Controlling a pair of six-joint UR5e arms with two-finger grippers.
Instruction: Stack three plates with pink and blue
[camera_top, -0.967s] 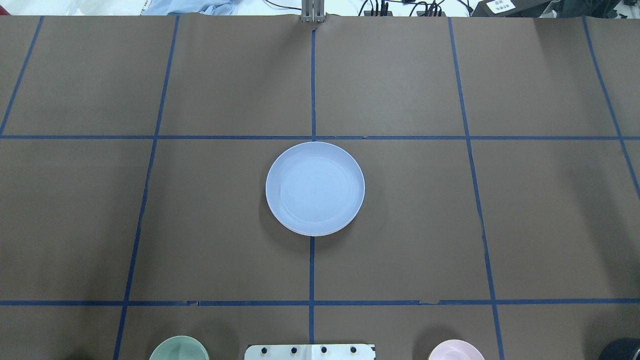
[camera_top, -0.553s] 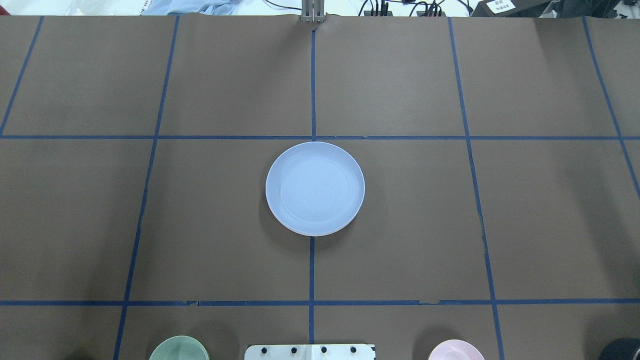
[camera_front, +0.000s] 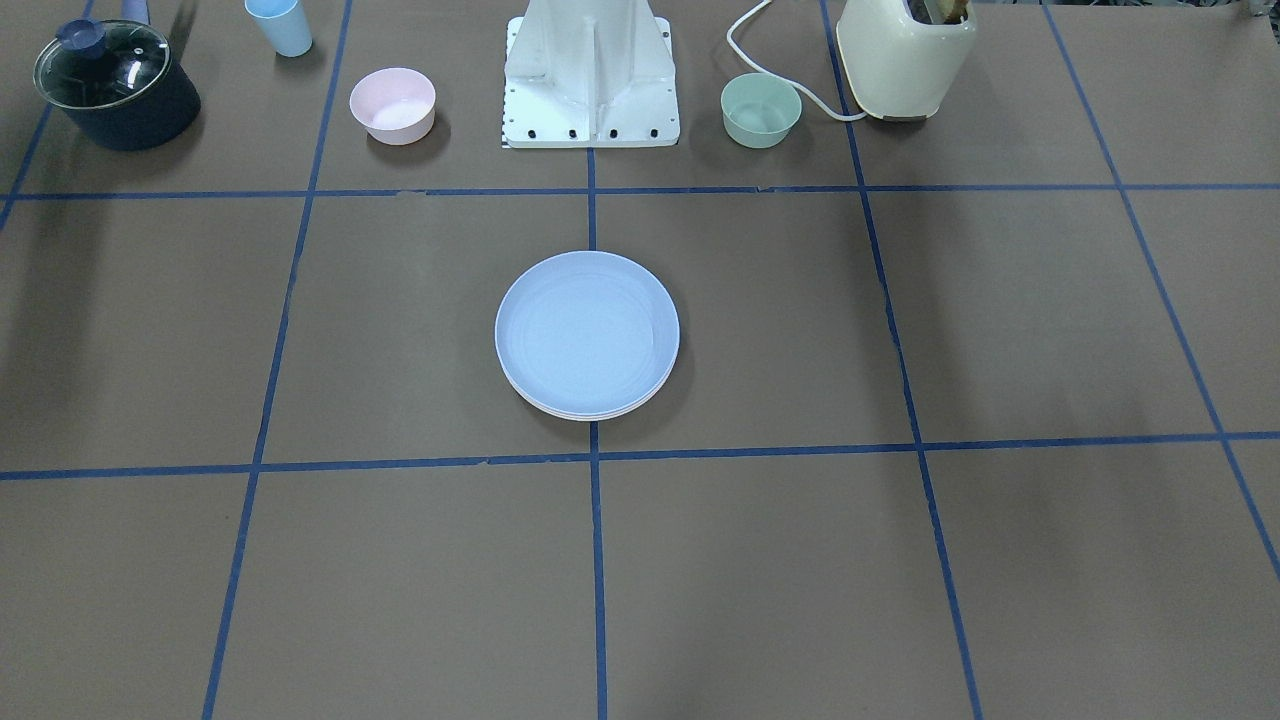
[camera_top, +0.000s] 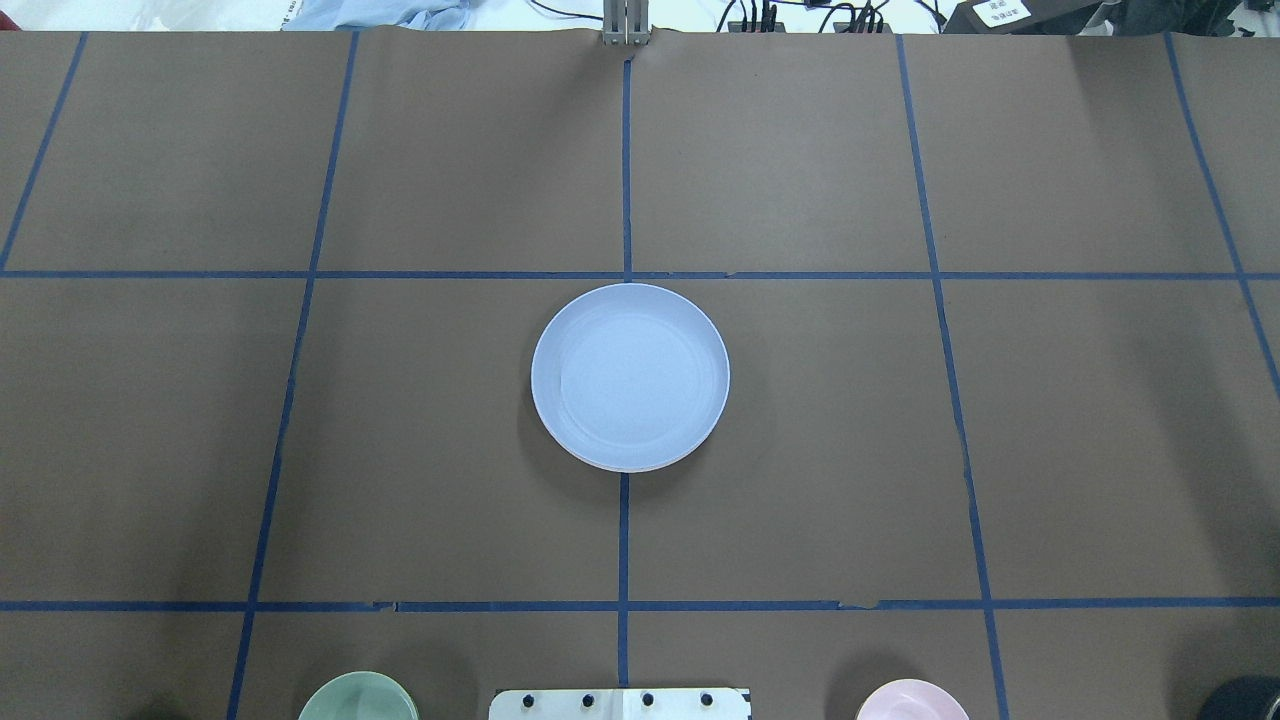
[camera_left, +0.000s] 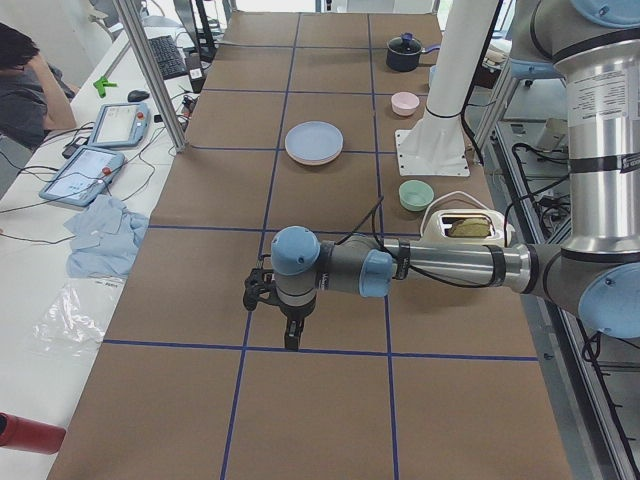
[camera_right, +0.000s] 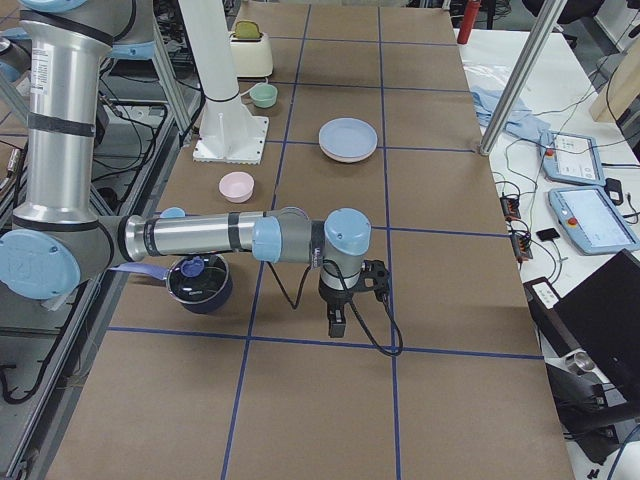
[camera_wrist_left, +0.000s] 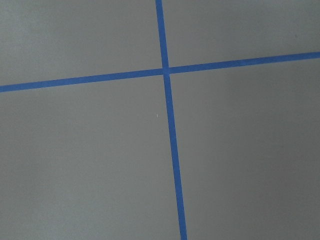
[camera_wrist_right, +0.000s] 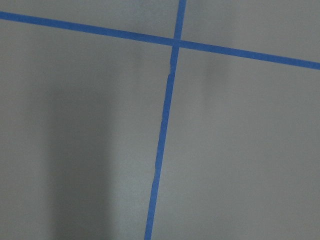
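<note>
Nothing is changing: the blue plate (camera_top: 630, 377) is topping the stack (camera_front: 588, 412), far from every bench (camera_top: 900, 450) edge, so stacking seems done. Whether the left gripper (camera_left: 290, 335) and right gripper (camera_right: 338, 322) are clenched or released, I cannot tell.

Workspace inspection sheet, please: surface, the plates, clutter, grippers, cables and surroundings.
Surface: table, brown paper, blue tape grid.
Job's things: plate stack at centre, blue plate on top, paler rims beneath; count unclear.
Clutter: pink bowl, green bowl, blue cup, lidded pot, toaster along the robot's edge.
Grippers: left gripper and right gripper hang over bare table, apart from the stack; open or shut cannot be told.
Cables: white cord from the toaster.
Surroundings: operator seated at a side bench; blue cloth there.
</note>
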